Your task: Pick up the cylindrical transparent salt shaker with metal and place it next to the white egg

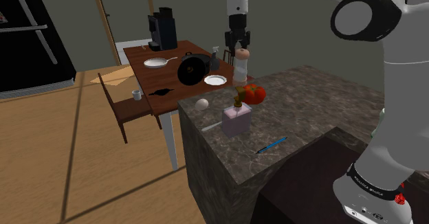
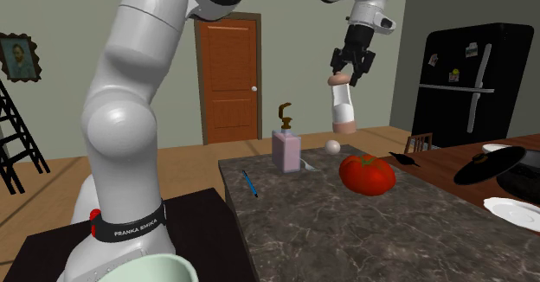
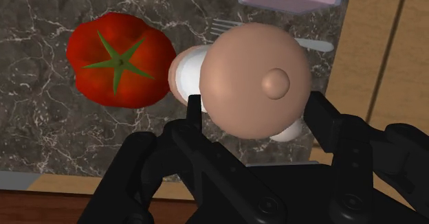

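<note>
The salt shaker (image 1: 240,64) is a pale cylinder with a tan rounded cap and tan base. My gripper (image 1: 238,40) is shut on its cap and holds it a little tilted in the air above the dark marble counter (image 1: 309,113), beside the tomato (image 1: 253,93). In the second exterior view the gripper (image 2: 352,64) carries the shaker (image 2: 343,103) above and in front of the white egg (image 2: 332,146). The egg (image 1: 202,104) lies near the counter's corner. In the wrist view both fingers (image 3: 320,113) clasp the shaker (image 3: 256,78).
A pink soap dispenser (image 1: 236,119), a fork (image 1: 212,126) and a blue pen (image 1: 271,146) lie on the counter near the egg. Behind stands a wooden table (image 1: 158,85) with a black pot (image 1: 192,69), plates and a coffee machine (image 1: 162,30). A chair (image 1: 124,106) stands beside it.
</note>
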Action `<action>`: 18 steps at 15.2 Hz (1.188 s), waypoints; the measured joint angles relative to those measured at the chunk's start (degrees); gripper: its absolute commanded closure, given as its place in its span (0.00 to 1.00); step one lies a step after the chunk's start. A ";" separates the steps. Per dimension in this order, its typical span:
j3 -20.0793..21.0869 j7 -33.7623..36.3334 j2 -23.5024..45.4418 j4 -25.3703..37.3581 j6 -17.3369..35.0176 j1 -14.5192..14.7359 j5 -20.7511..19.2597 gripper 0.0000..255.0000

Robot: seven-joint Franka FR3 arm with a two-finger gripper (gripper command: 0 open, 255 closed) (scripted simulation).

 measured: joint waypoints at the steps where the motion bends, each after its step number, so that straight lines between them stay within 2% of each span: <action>1: 0.30 0.73 2.36 3.28 -0.89 0.07 0.46 1.00; 3: 0.99 2.42 7.53 10.49 -2.72 0.24 1.39 1.00; 4: 1.15 2.72 8.82 11.82 -2.76 0.29 1.59 1.00; 18: 1.08 1.68 6.83 -2.38 9.37 1.92 1.25 1.00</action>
